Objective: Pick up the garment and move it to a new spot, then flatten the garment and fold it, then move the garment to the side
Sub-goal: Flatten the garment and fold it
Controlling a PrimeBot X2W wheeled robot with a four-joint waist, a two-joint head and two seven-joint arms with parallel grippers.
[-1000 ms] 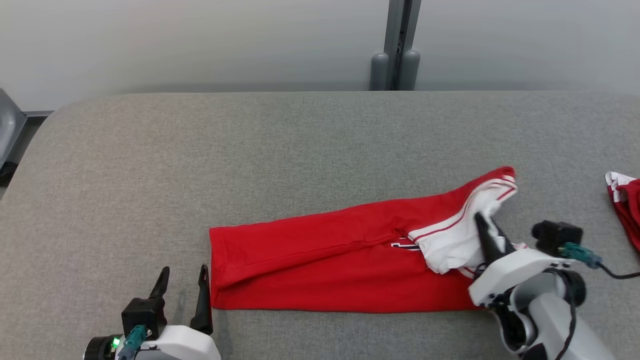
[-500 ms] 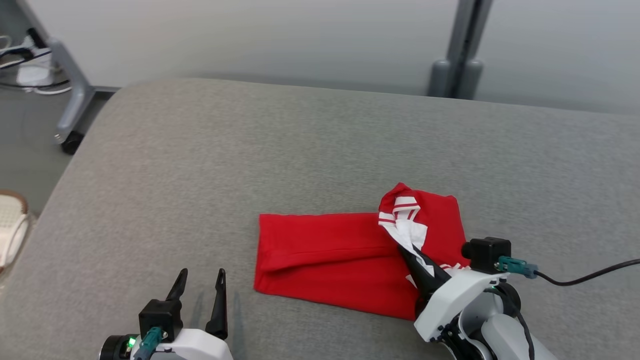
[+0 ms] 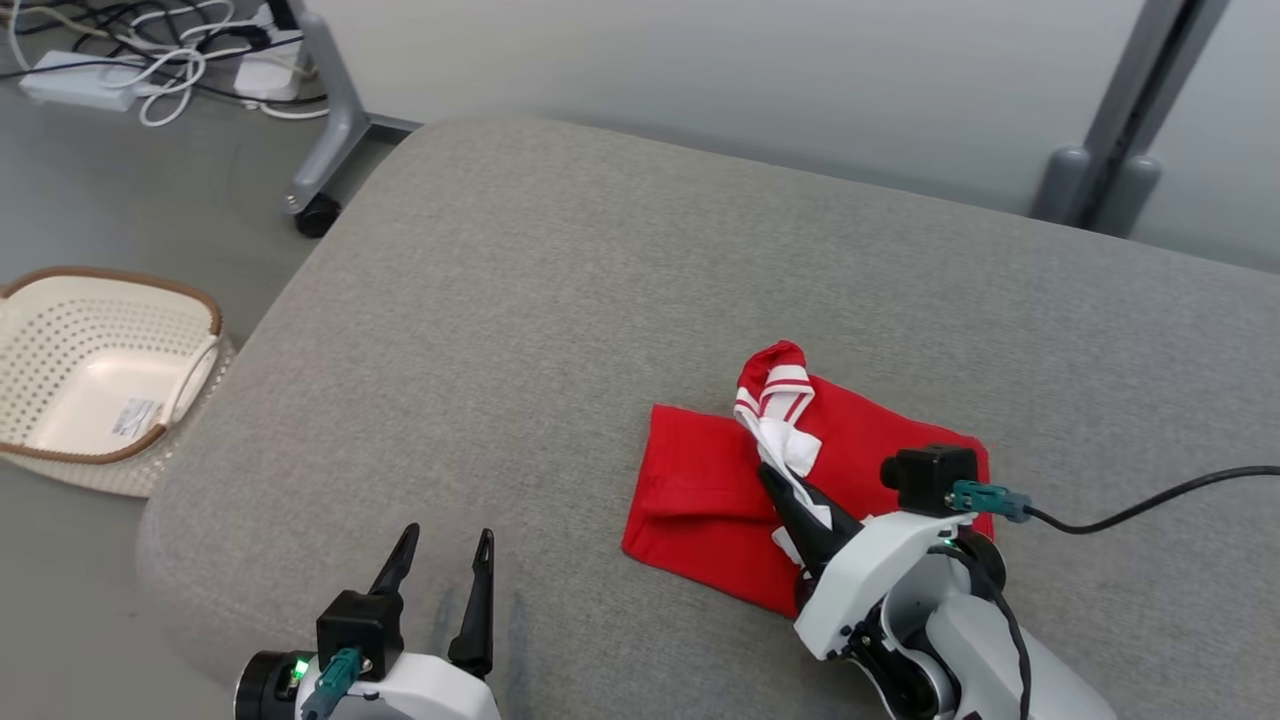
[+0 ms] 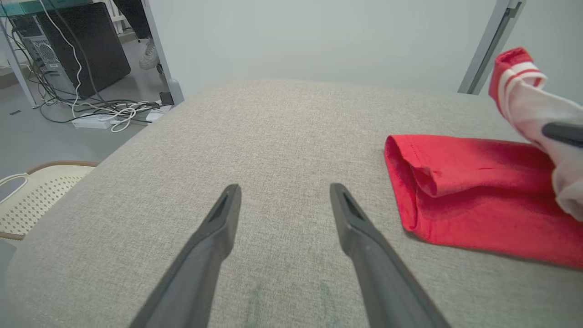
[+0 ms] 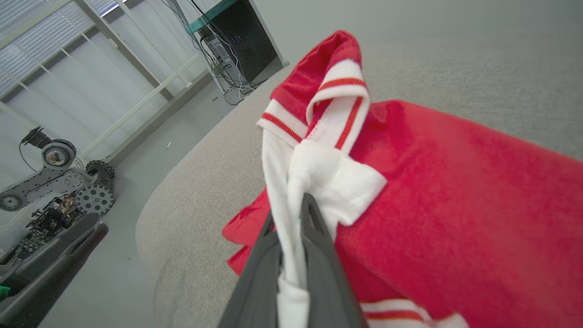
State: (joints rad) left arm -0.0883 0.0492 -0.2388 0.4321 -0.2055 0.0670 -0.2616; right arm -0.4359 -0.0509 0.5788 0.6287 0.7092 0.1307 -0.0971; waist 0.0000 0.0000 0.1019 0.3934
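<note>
The shirt [image 3: 700, 490], soft red knit folded into a rough rectangle, lies on the table toward five o'clock in the head view. At nine o'clock a cream perforated basket [image 3: 130, 280] stands on the floor. The left gripper [image 3: 449, 531], at seven o'clock, is spread wide and empty over the table. The right gripper [image 3: 770, 476] is clamped on the shirt's white trim [image 3: 790, 440], holding its striped ribbed band up off the red body. The table [image 3: 560, 300] is padded, grey, woven and round-cornered. Cables [image 3: 170, 60] trail at eleven o'clock.
</note>
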